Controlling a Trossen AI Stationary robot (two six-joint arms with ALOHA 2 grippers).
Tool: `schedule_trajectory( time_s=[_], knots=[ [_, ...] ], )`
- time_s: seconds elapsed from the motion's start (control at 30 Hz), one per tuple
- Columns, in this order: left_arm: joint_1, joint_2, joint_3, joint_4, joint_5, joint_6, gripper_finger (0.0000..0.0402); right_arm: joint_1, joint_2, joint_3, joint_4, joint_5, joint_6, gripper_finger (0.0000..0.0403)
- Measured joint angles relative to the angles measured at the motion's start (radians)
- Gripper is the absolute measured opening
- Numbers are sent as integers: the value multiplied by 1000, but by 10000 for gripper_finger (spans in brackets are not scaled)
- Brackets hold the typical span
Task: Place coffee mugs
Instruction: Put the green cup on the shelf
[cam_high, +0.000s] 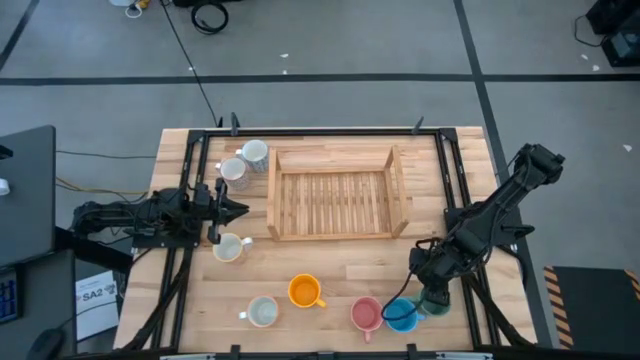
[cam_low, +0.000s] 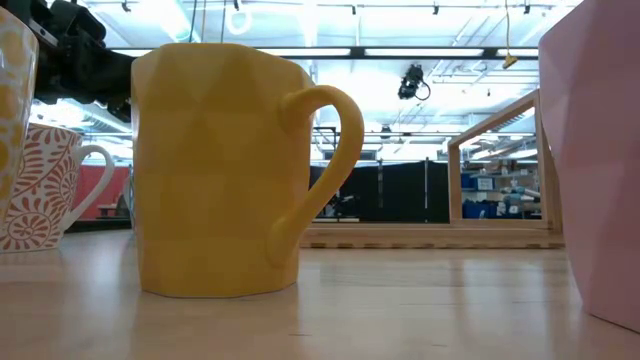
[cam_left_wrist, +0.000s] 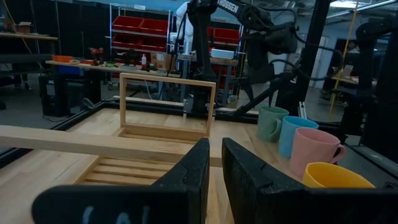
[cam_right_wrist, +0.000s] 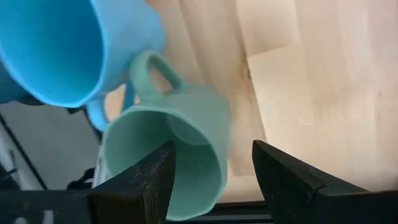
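My right gripper (cam_right_wrist: 214, 171) hangs partly open right over the green mug (cam_right_wrist: 171, 152), holding nothing. The mug sits at the wooden table's (cam_high: 330, 270) near edge, touching the blue mug (cam_right_wrist: 68, 43). My left gripper (cam_left_wrist: 214, 171) waits by the tray (cam_high: 335, 195), nearly closed and empty.

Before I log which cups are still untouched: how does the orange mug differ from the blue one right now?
The orange mug stands alone near the table's front middle; the blue mug is crowded between the pink mug and the green mug. No tool is near the orange mug, while the right tool is open around the green mug's rim beside the blue mug. Both stand upright on the table, outside the wooden tray.
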Motion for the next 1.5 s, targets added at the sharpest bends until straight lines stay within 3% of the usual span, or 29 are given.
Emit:
schedule_trajectory(
  time_s=[0.73, 0.97, 1.33, 1.5],
  knots=[
    [0, 0, 0, 0, 0, 0, 50, 1, 165, 0, -42, -11, -63, 207],
    [0, 0, 0, 0, 0, 0, 50, 1, 177, 0, -42, -26, -103, 159],
    [0, 0, 0, 0, 0, 0, 50, 0, 174, 0, -46, -30, -104, 39],
    [0, 0, 0, 0, 0, 0, 50, -1, 173, 0, -49, -30, -102, 30]
  ],
)
